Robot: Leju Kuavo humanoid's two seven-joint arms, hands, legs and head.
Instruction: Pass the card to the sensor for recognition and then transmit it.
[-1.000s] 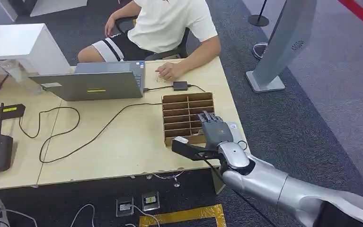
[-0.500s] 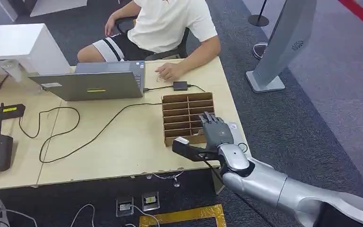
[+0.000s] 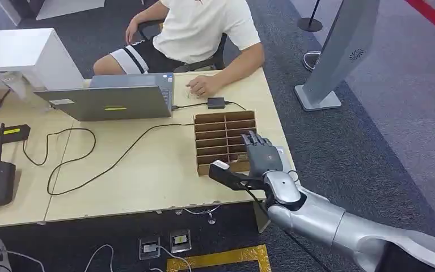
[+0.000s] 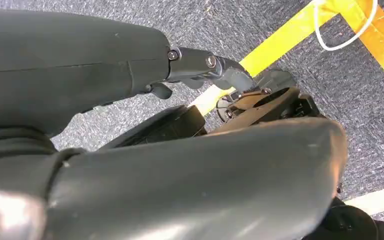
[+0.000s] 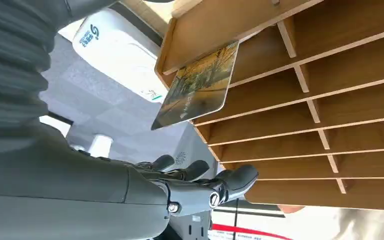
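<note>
right hand [image 3: 262,157] at near right of table [image 3: 147,170], fingers apart, holds nothing | card [image 5: 198,86] leans in wooden rack [image 3: 224,139], just past fingers | tip: go slow, pinch card edge, lift straight out | left hand: cannot tell | person [image 3: 203,28] sits far side

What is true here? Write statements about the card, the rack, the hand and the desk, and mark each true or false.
1. The card sticks out of the wooden rack. True.
2. The right hand grips the card. False: it holds nothing, and its fingers are apart beside the rack.
3. The laptop lies shut. False: its lid is up.
4. A person sits at the far side of the table with one hand on it. True.
</note>
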